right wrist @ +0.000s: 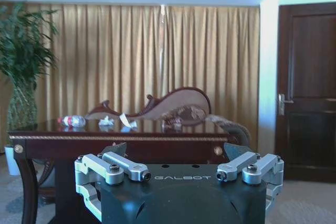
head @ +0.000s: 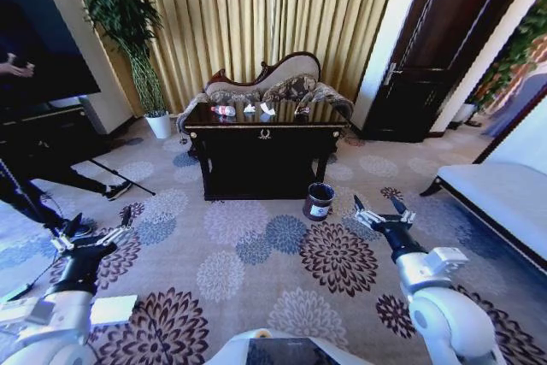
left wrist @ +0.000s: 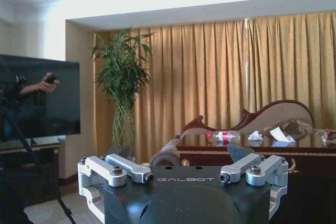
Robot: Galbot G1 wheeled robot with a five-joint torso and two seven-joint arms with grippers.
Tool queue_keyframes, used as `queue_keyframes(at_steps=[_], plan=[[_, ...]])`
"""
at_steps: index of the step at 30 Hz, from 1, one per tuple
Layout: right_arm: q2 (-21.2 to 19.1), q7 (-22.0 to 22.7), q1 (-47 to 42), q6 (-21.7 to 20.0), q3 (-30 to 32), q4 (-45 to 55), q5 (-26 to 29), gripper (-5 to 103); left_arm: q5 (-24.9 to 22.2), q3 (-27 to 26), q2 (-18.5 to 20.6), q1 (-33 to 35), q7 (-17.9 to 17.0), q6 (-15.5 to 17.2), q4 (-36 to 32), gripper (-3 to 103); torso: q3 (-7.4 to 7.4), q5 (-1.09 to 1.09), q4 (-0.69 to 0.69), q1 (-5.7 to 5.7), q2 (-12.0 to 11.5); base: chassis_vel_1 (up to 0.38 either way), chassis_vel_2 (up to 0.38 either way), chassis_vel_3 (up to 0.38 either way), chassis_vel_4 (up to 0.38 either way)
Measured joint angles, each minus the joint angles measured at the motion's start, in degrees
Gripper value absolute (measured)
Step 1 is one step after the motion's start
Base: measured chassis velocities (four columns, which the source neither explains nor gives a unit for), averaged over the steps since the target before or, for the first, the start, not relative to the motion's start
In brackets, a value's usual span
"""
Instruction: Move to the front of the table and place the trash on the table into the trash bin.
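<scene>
- While I stand well back on the carpet, my left gripper [head: 94, 230] is held out level at about eight o'clock and my right gripper [head: 381, 208] at about four o'clock, both with jaws spread apart and holding nothing.
- Straight ahead at twelve o'clock sits the worktop [head: 261, 130], and on it the bottle [head: 223, 110] lies on its side toward eleven o'clock, with crumpled paper pieces [head: 267, 109] just beside it toward the centre.
- On the floor near the worktop's front right corner, at about one o'clock, stands the trash bin [head: 319, 201].
- My worry in driving up: the bin stands close to my likely path, and a clip from my base or right arm could tip it or push it off.
- A round bottle lying flat may roll on that glossy top if my jaws nudge it before closing.
- Light paper could slip out or get brushed off the far edge toward the sofa [head: 282, 83].
- A tripod leg [head: 120, 177] and a person's feet at about nine o'clock crowd my left side.
- From here I cannot tell how many paper pieces there are; a darker object near the worktop's right end is too small to name.
- The bin's inside is hard to make out.
</scene>
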Motion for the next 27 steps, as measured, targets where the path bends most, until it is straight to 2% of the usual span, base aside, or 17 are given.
queue_keyframes(at_steps=[6, 14, 18, 21, 25, 27], plan=[[-3.3, -0.6, 1.8, -1.3, 0.9, 0.1, 3.4, 100, -1.0, -0.1, 1.2, -1.1, 0.2, 3.8, 0.0, 100, 0.01, 0.00, 0.00, 0.01, 0.0, 0.000, 0.000, 0.000, 0.000], [-3.4, -2.0, 2.4, -1.1, 0.0, -0.7, 3.8, 100, -1.0, 1.5, 1.4, -2.0, 0.6, 4.8, 0.0, 100, 0.01, -0.01, -0.01, 0.01, 0.0, 0.000, 0.000, 0.000, 0.000], [-1.9, -2.0, 2.0, -0.3, -0.9, -0.8, 2.9, 100, -1.0, 2.2, 1.1, -2.3, 0.3, 5.3, -0.1, 100, 0.00, 0.01, -0.01, 0.01, 0.0, 0.000, 0.000, 0.000, 0.000], [-1.3, -2.3, 2.2, 1.0, -1.6, -2.1, 0.6, 100, -1.1, 3.6, 1.6, -3.8, -0.6, 7.0, -0.1, 100, 0.00, 0.00, 0.00, 0.00, 0.0, 0.000, 0.000, 0.000, 0.000], [-1.8, -3.4, 3.6, 3.1, -2.5, -6.2, -1.5, 100, 1.6, 8.0, 4.0, -6.6, -1.9, 7.9, 0.2, 100, 0.01, 0.01, -0.02, 0.01, 0.0, 0.000, 0.000, 0.000, 0.000], [-2.0, -3.4, 4.0, 3.6, -2.6, -7.0, -1.6, 100, 2.2, 8.4, 4.5, -7.1, -2.0, 7.9, 0.6, 100, 0.01, 0.01, -0.01, 0.00, 0.0, 0.000, 0.000, 0.000, 0.000]])
